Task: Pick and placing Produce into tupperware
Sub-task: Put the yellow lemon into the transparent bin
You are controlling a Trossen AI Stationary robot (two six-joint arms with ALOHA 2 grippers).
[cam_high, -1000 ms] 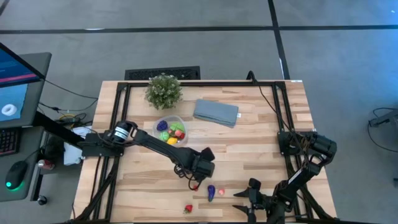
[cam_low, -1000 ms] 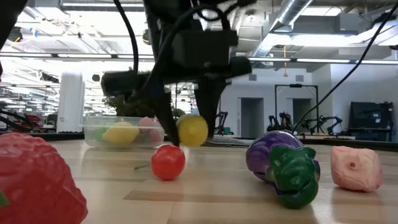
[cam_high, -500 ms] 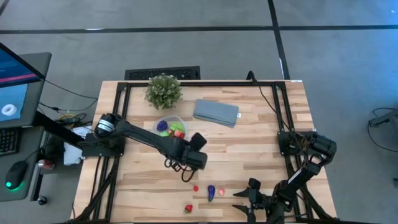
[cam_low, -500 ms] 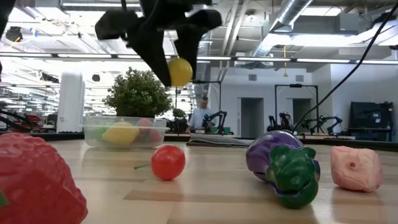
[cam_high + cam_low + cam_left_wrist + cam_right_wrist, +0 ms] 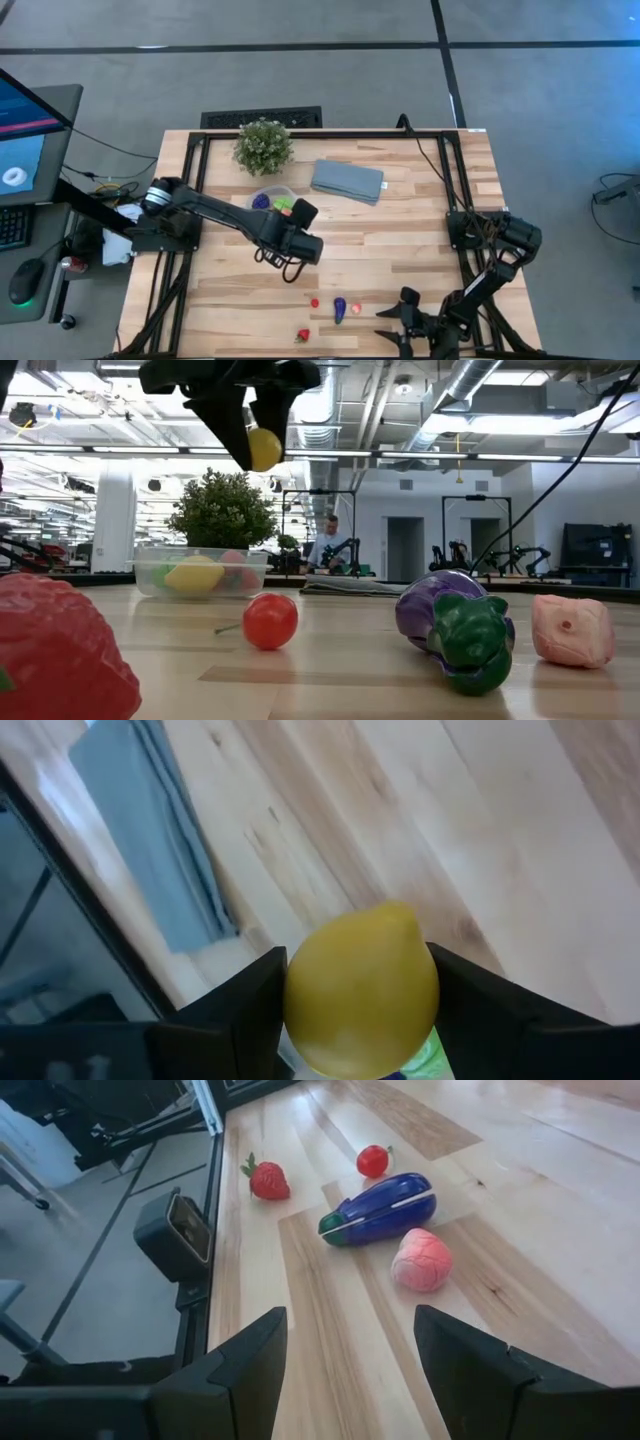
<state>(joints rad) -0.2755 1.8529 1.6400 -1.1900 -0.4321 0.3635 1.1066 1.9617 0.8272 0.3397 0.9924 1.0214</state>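
High view: the left arm reaches from the table's left edge toward the centre, elbow bent, its left gripper (image 5: 296, 222) hanging over the tupperware (image 5: 272, 203) just left of centre. The folded cloth (image 5: 348, 181) and the potted plant (image 5: 263, 146) sit above it. The right arm is folded at the lower right, its right gripper (image 5: 392, 312) near the table's bottom edge.

Low view: at the upper left, the left gripper's fingers clamp a yellow lemon (image 5: 264, 448) high above the table. The tupperware, holding produce, sits left of centre. A red tomato (image 5: 270, 620), a purple eggplant (image 5: 452, 622) and a pink piece (image 5: 571, 630) lie along the bottom.

Left wrist view: the lemon fills the lower centre, pinched between both dark fingers.

Right wrist view: its jaws stand apart, holding nothing; a strawberry (image 5: 267, 1180), the tomato, eggplant and pink piece lie in the upper middle.
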